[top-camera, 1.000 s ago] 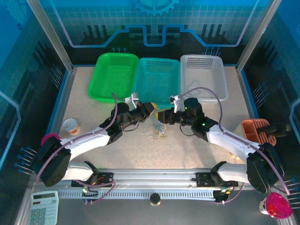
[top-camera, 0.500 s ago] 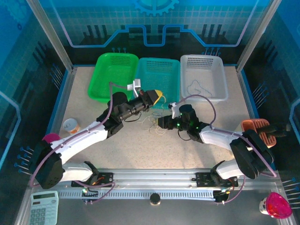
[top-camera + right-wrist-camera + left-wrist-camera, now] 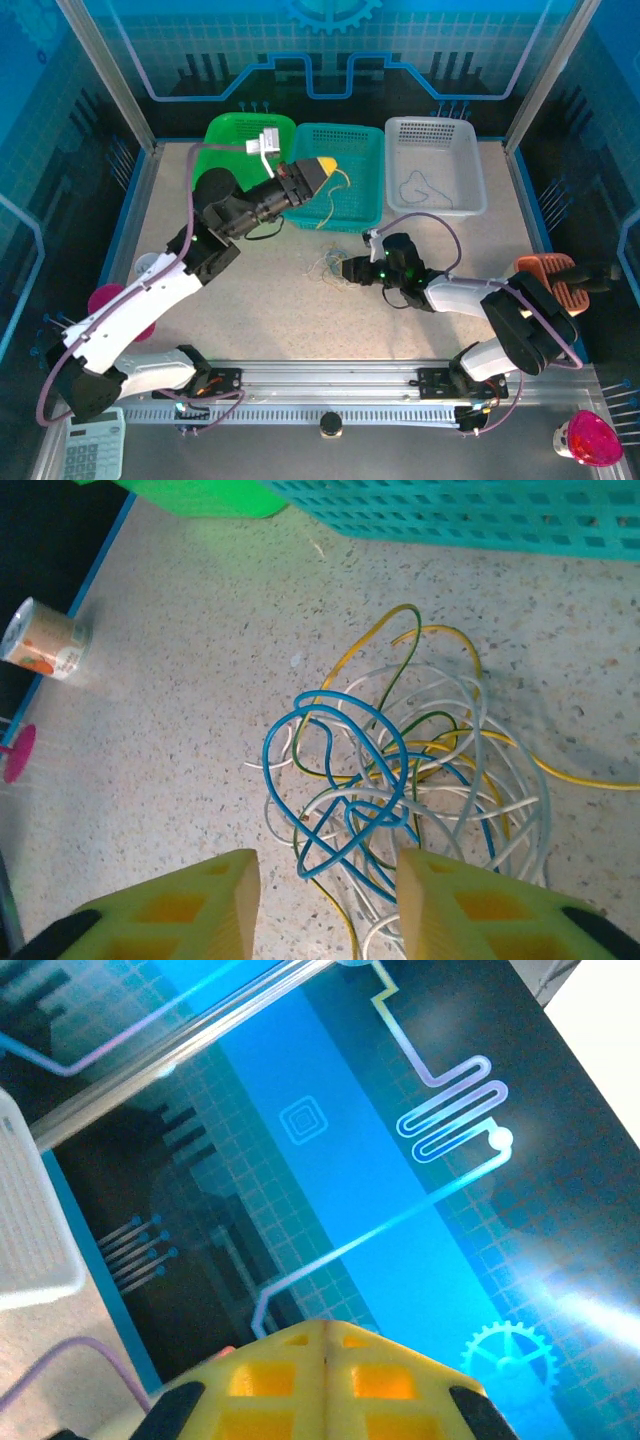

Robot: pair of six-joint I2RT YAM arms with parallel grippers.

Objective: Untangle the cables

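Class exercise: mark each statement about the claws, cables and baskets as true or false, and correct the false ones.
1. The right claw is open beside the tangle of cables. True.
2. The left claw is wide open. False: its fingers are pressed together, and a yellow cable hangs from it.
3. A dark cable lies in the white basket. True.
4. The tangle of cables sits inside the teal basket. False: it lies on the table in front of that basket.

Smooth glossy cables (image 3: 395, 780) lie on a matt (speckled) table (image 3: 170, 710)
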